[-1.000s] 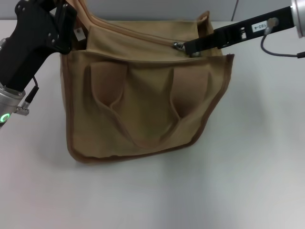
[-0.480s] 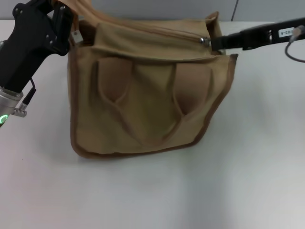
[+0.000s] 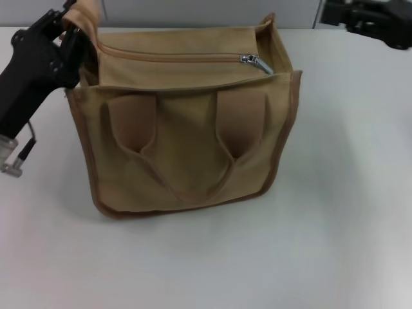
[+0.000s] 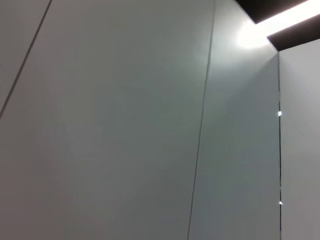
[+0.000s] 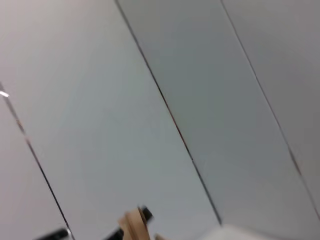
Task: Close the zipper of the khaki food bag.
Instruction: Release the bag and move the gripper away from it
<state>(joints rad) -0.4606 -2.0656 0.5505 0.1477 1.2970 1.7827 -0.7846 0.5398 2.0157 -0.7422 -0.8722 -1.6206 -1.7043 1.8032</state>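
The khaki food bag (image 3: 187, 141) stands on the white table in the middle of the head view, its two handles hanging down its front. The zipper (image 3: 174, 57) runs along the top panel and looks closed up to the silver pull tab (image 3: 255, 62) near the bag's right end. My left gripper (image 3: 72, 44) is at the bag's top left corner, shut on the fabric of that end. My right gripper (image 3: 331, 14) is off the bag, blurred at the far right above the table. A bit of khaki fabric (image 5: 134, 226) shows in the right wrist view.
The white table (image 3: 335, 212) spreads around the bag on the front and right. A grey panelled wall (image 4: 150, 125) fills the left wrist view and most of the right wrist view (image 5: 175, 100).
My right gripper drew the pull tab to the right end, then came off it and moved away to the far right. The bag shifted back to the left.
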